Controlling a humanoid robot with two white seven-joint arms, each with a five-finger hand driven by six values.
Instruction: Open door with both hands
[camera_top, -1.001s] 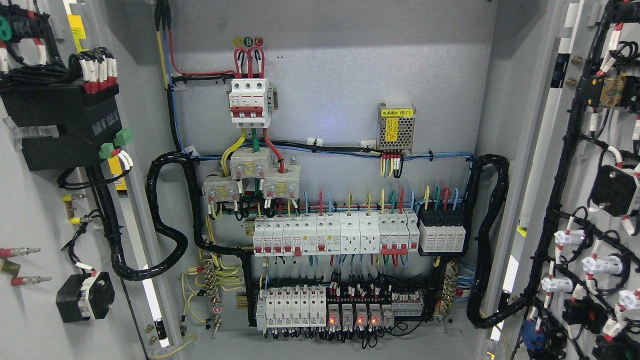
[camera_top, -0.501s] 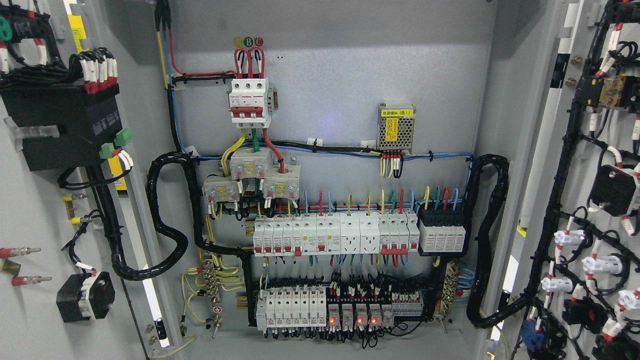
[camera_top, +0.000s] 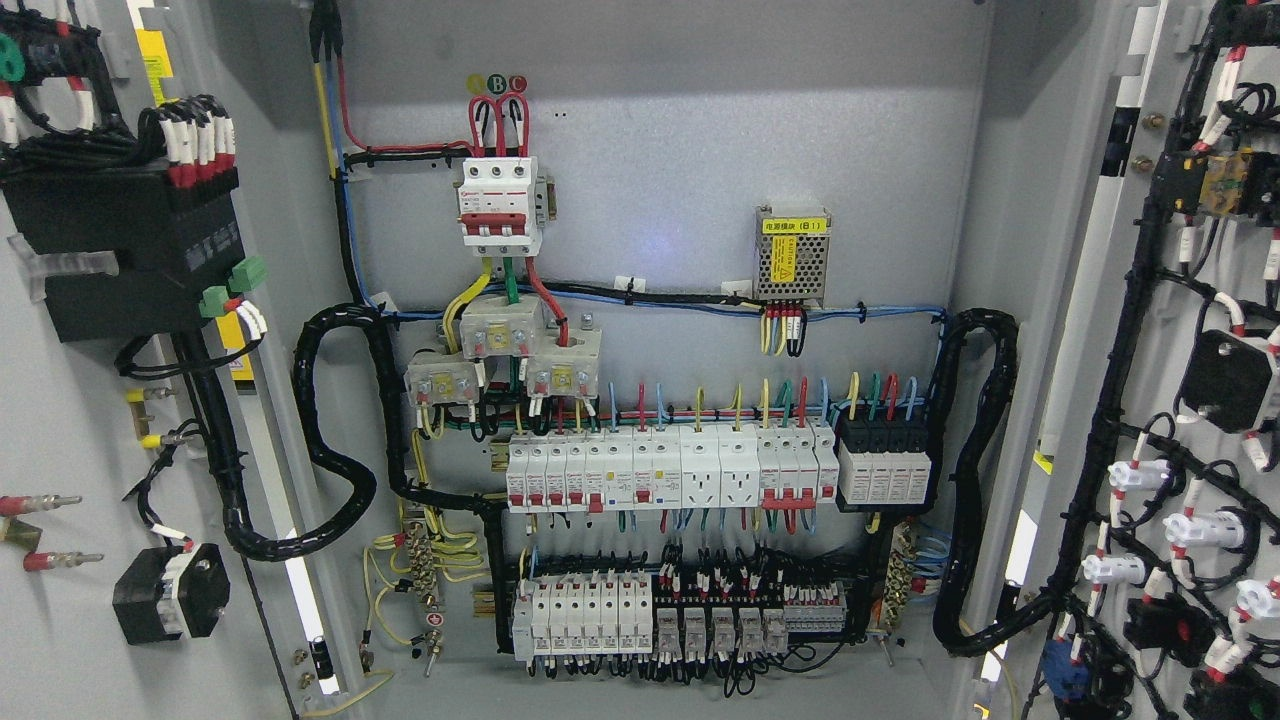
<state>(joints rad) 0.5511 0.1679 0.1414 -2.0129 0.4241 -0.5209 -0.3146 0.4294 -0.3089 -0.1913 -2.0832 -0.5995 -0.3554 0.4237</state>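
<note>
Neither hand is in view, so I cannot tell whether their fingers are spread or curled, nor which arm is nearer. The left door (camera_top: 60, 420) stands swung wide at the left edge and the right door (camera_top: 1190, 380) wide at the right, their wired inner faces showing. Between them the cabinet's back panel (camera_top: 680, 180) with its rows of breakers (camera_top: 665, 470) lies fully exposed, so the opening looks done.

We look into a grey painted sheet-metal cabinet interior (camera_top: 680, 150), its flat back panel evenly lit, a faint bluish glare spot (camera_top: 655, 243) at centre. Grey metal side walls (camera_top: 1000, 200) flank it. Thin bright slits of daylight (camera_top: 300, 590) show low beside both edges.
</note>
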